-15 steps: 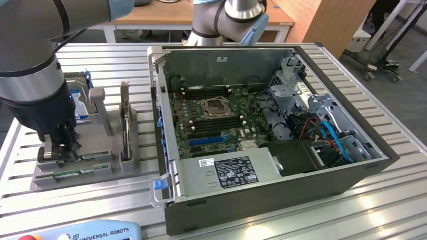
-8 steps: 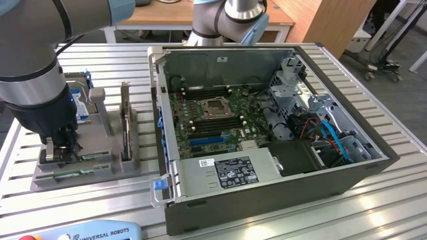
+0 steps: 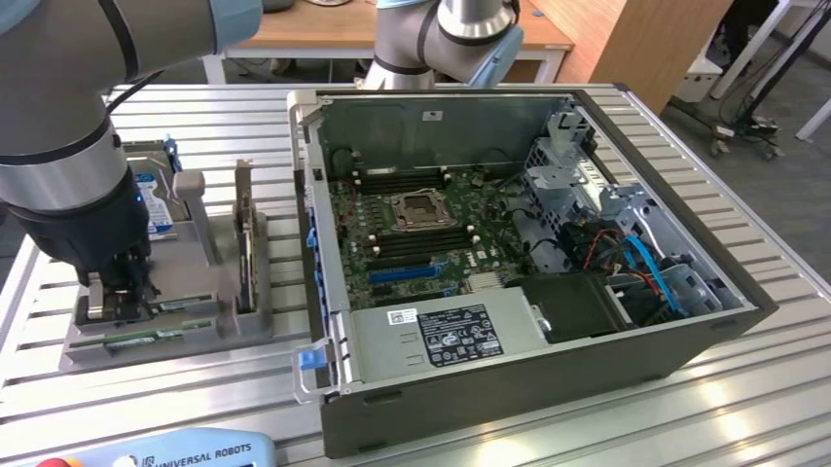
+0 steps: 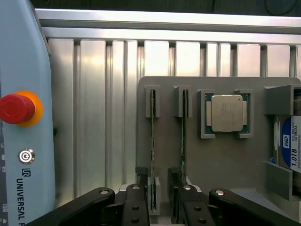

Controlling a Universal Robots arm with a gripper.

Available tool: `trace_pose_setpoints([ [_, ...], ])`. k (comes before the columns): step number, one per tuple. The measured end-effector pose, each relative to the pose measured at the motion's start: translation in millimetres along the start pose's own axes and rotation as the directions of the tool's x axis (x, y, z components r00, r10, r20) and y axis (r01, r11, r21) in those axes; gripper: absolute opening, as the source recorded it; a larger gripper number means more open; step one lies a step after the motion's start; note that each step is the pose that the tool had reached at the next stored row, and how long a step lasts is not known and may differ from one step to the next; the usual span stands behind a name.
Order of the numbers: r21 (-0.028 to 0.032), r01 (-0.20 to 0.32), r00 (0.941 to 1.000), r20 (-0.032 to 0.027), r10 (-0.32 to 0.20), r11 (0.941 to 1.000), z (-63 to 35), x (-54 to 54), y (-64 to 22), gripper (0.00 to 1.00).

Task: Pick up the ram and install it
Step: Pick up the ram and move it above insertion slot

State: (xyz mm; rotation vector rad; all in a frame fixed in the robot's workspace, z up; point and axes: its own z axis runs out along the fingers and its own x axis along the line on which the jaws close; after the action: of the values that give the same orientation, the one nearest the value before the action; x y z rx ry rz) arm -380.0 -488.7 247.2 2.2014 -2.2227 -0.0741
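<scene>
Two green ram sticks stand on edge in slots of a grey holder (image 4: pixel 164 122). One ram (image 4: pixel 153 141) runs between my gripper's (image 4: pixel 157 186) black fingers (image 4: pixel 141 197), which stand open on either side of its near end without touching it. The other ram (image 4: pixel 184 136) lies just outside the fingers. In the exterior view my gripper (image 3: pixel 121 297) hangs low over the holder (image 3: pixel 221 321) at the exterior view's left, with green ram (image 3: pixel 146 338) visible beside it. The open computer case (image 3: pixel 520 243) shows its motherboard, with dark memory slots (image 3: pixel 435 238) around the processor socket (image 3: pixel 418 207).
A processor chip (image 4: pixel 227 113) and a hard drive (image 4: pixel 291 150) share the holder. A dark expansion card (image 3: pixel 244 233) stands on edge in the holder's side nearest the case. The teach pendant (image 4: pixel 23 141) with its red stop button (image 4: pixel 15 108) lies near the table's edge on the slatted aluminium table (image 3: pixel 727 409).
</scene>
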Motion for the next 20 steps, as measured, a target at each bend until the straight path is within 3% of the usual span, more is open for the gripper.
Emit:
trace_pose_setpoints([
  [6, 0.0002, 0.0, 1.0, 0.0002, 0.0, 1.0, 0.7, 0.2, 0.0, 0.31],
  [20, 0.0012, 0.0, 1.0, 0.0, 0.0, 1.0, 14.0, 0.9, -0.6, 0.31],
])
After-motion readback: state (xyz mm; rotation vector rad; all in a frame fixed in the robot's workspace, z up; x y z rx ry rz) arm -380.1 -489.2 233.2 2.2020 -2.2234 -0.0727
